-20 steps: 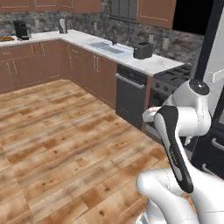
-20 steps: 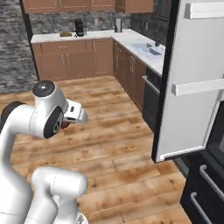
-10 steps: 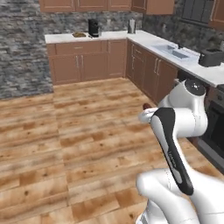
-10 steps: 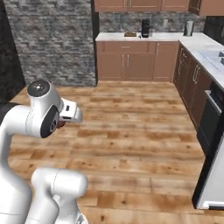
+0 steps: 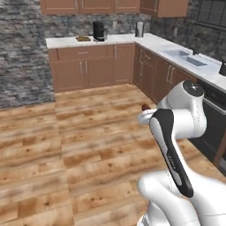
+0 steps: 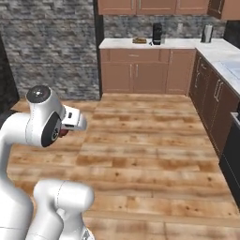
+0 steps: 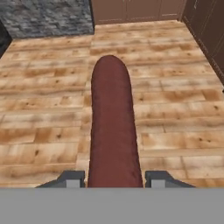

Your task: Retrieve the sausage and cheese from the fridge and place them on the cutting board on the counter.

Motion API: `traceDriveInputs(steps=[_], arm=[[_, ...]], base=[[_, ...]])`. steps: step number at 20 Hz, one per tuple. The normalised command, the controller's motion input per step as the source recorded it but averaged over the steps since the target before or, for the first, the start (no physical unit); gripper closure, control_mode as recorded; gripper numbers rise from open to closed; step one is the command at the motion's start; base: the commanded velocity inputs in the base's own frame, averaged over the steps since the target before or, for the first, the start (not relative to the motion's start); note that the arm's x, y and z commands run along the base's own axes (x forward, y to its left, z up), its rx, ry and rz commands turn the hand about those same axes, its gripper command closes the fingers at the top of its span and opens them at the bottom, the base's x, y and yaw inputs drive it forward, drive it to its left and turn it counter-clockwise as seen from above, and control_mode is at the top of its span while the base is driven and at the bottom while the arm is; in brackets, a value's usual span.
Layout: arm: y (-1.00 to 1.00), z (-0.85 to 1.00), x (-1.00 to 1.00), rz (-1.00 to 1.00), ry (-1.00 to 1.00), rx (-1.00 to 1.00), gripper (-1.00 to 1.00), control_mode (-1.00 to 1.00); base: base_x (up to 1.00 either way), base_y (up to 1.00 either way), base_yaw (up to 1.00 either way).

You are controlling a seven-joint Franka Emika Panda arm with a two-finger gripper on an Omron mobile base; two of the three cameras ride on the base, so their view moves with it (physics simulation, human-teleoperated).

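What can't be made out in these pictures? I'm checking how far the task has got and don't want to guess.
- Cutting board: left base view, too small and far on the counter to tell whether the cheese lies on it.
- Sausage: hand view, its near end is hidden by the grey gripper body across the bottom.
- Sausage tip: left base view, the rest is behind the arm.

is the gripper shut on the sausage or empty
Shut on the sausage: the dark red cylinder sticks out from between the gripper fingertips, over the wooden floor.
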Motion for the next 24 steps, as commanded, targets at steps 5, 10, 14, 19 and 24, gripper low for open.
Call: traceDriveInputs(steps=[5, 10, 14, 19, 24], arm=[[0.0, 0.0, 0.0, 0.0, 0.0, 0.0, 1.0, 1.0], [0.0, 0.0, 0.0, 0.0, 0.0, 0.0, 1.0, 1.0], [0.0, 0.0, 0.0, 0.0, 0.0, 0.0, 1.0, 1.0], [0.0, 0.0, 0.0, 0.0, 0.0, 0.0, 1.0, 1.0], [0.0, 0.0, 0.0, 0.0, 0.0, 0.0, 1.0, 1.0]], base=[[0.94, 0.0, 0.01], [0.94, -0.04, 0.02], [0.93, -0.08, 0.02], [0.92, -0.1, 0.02], [0.91, -0.12, 0.03]])
